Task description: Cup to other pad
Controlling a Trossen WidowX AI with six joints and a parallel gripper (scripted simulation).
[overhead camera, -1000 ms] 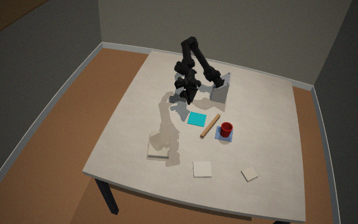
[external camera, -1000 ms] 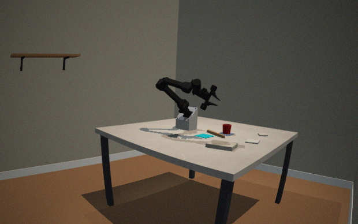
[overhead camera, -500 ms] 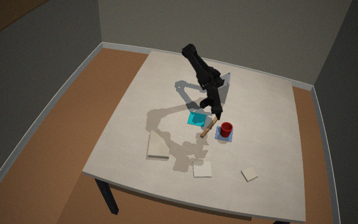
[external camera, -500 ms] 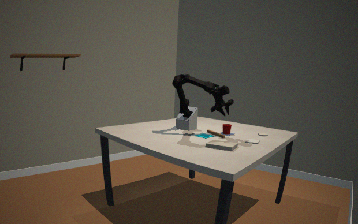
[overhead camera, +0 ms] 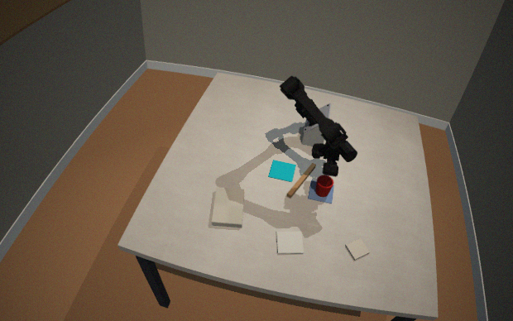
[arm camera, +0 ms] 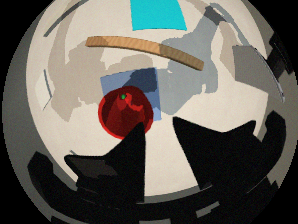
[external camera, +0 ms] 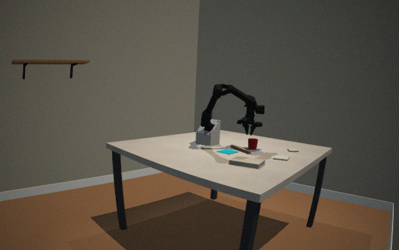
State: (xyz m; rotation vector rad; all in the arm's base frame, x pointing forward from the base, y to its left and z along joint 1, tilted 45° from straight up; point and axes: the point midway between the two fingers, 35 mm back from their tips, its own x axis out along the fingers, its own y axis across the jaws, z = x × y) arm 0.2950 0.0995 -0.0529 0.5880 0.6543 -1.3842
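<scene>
Here: round red cup (overhead camera: 324,185) upright on square blue pad (overhead camera: 314,194); jaws part-closed, empty, above.

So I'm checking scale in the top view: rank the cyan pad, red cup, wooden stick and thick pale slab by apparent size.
1. Thick pale slab
2. Cyan pad
3. Red cup and wooden stick: the stick is longer but thin, so unsure. The slab also lies nearer the camera.

arm (external camera: 225,93): matte black, blocky links | base (external camera: 208,135): grey box | claw (external camera: 250,128): black, two pointed fingers
</scene>
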